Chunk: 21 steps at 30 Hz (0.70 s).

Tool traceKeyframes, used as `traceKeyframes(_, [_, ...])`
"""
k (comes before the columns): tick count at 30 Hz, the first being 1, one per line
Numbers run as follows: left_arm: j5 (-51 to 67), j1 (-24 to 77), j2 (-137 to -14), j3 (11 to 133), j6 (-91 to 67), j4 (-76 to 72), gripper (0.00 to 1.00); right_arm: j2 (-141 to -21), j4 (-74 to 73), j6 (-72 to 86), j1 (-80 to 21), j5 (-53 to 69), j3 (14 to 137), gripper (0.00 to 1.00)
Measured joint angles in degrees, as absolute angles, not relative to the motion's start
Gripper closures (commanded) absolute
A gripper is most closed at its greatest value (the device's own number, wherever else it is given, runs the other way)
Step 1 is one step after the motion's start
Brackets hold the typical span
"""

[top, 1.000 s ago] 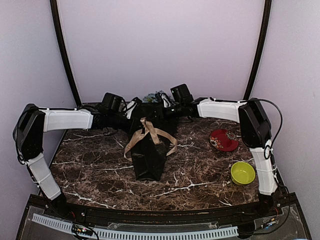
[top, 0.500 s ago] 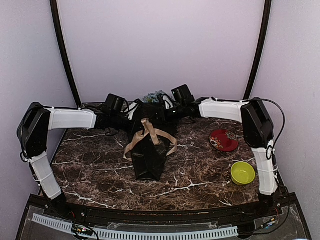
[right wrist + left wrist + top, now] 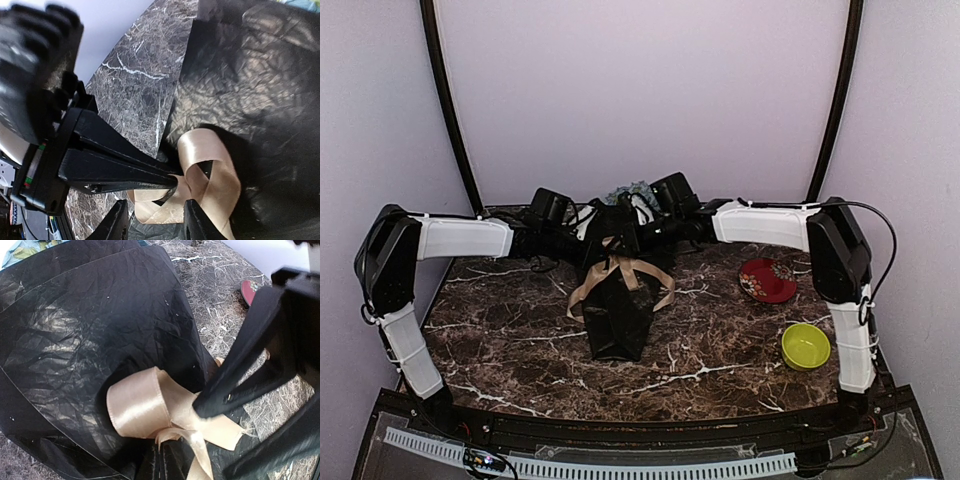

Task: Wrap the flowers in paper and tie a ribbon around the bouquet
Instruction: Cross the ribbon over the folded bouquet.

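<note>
Nearest us, the bouquet (image 3: 617,320) lies mid-frame on the marbled table (image 3: 720,365). Just above in the frame, the ribbon (image 3: 620,272) circles its waist. There the left gripper (image 3: 172,181) is clenched on the ribbon's knot, while the right gripper (image 3: 157,206) is released, its fingers straddling a ribbon tail. Farthest, at top centre, we see the flowers (image 3: 630,190) peeking out.

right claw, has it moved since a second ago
Yes. In the top view the right claw has shifted left, farther from the red plate and closer over the ribbon knot.
</note>
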State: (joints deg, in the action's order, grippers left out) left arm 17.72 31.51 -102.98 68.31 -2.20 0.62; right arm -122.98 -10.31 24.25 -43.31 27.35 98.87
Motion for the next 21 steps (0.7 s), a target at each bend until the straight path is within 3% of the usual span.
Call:
traceKeyframes(7, [17.72, 31.51, -103.0, 68.31, -2.22, 0.64, 1.0, -126.3, -10.83, 24.29, -43.94, 27.59, 99.83, 0.63])
traceKeyframes(14, [17.74, 31.51, -103.0, 68.31, -2.24, 0.71, 1.0, -127.5, -12.25, 24.6, -43.92, 27.35, 99.96, 0.93])
traceKeyframes(19, [17.74, 31.51, -103.0, 68.31, -2.24, 0.97, 0.99, -127.5, -12.32, 24.34, -43.94, 27.35, 100.05, 1.0])
traceKeyframes(21, [17.76, 31.51, -103.0, 68.31, -2.22, 0.99, 0.91, -127.5, -12.36, 24.51, -43.92, 27.29, 100.05, 1.0])
